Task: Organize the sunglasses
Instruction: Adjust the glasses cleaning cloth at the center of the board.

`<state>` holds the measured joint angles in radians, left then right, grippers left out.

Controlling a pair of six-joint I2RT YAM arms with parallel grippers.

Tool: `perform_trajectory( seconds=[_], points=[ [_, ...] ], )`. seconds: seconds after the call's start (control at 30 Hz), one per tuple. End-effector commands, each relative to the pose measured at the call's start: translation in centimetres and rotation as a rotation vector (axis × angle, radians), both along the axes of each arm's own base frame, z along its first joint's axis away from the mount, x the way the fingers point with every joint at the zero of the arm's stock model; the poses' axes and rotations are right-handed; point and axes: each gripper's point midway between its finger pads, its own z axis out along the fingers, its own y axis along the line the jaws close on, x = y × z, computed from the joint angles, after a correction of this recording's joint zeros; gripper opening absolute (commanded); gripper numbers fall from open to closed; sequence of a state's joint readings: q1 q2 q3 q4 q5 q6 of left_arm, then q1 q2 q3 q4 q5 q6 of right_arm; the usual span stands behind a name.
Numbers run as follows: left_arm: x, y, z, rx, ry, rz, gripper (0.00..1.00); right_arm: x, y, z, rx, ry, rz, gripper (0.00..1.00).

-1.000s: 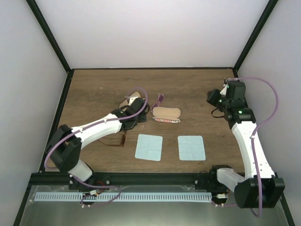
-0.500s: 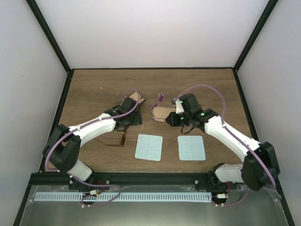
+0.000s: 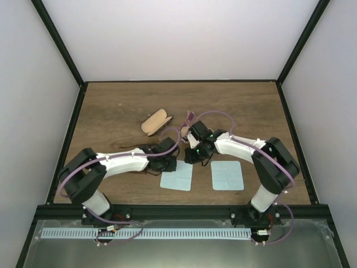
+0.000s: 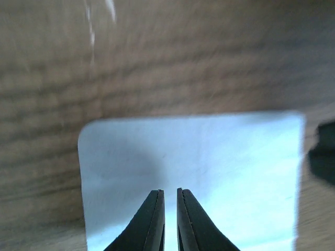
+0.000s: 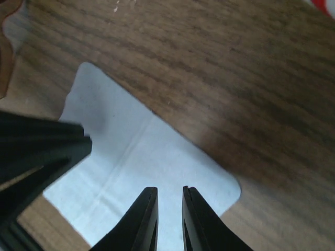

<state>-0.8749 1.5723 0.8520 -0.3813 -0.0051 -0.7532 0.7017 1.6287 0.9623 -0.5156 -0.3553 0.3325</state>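
Observation:
The sunglasses show only as a brown amber edge (image 5: 5, 57) at the far left of the right wrist view; in the top view the left arm covers them. Both grippers hang over the left light blue cloth (image 3: 177, 177). My left gripper (image 3: 169, 164) is at the cloth's upper left corner, its jaws nearly together with nothing between them (image 4: 170, 191). My right gripper (image 3: 191, 156) is just above the cloth's upper right corner, its jaws a narrow gap apart and empty (image 5: 170, 189). The cloth (image 4: 209, 157) lies flat under both (image 5: 131, 157).
A tan oval case (image 3: 156, 121) lies at the back left. The striped case (image 3: 186, 133) is mostly hidden by the right arm, with a thin purplish item (image 3: 190, 116) behind it. A second blue cloth (image 3: 227, 175) lies to the right.
The right arm swung from the far right to the middle and now reaches the left cloth. The left gripper moved from the tan case toward me, down to the same cloth.

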Motion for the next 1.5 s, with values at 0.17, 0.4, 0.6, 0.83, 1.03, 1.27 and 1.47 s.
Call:
perform_trajectory(
  seconds=[0.17,0.4,0.6,0.83,1.03,1.27,1.47],
  points=[
    [-3.4,2.2,-1.8,0.069,0.058,0.047,0.11,2.9,2.3,-0.7,0.006,-0.047,0.05,0.13],
    [-4.2,3.7,-3.7,0.121,0.096,0.077,0.12,1.0,0.6,-3.0,-0.04,-0.001,0.056,0.13],
    [-3.3,3.8,-4.3,0.195,0.092,0.069,0.12,-0.6,-0.5,-4.0,-0.065,0.049,0.049,0.13],
    [-0.5,3.9,-4.0,0.246,0.07,0.04,0.13,-1.2,-1.9,-4.1,-0.121,0.055,0.044,0.13],
    [2.1,4.5,-3.2,0.24,0.051,0.006,0.14,-1.8,-2.6,-3.6,-0.144,0.071,0.032,0.14],
    [4.7,3.4,-3.3,0.252,0.037,-0.076,0.14,-3.4,-3.1,-3.5,-0.126,0.112,0.027,0.14],
    [5.8,1.9,-3.8,0.242,0.046,-0.103,0.15,-4.7,-3.9,-3.3,-0.117,0.137,0.012,0.14]
  ],
)
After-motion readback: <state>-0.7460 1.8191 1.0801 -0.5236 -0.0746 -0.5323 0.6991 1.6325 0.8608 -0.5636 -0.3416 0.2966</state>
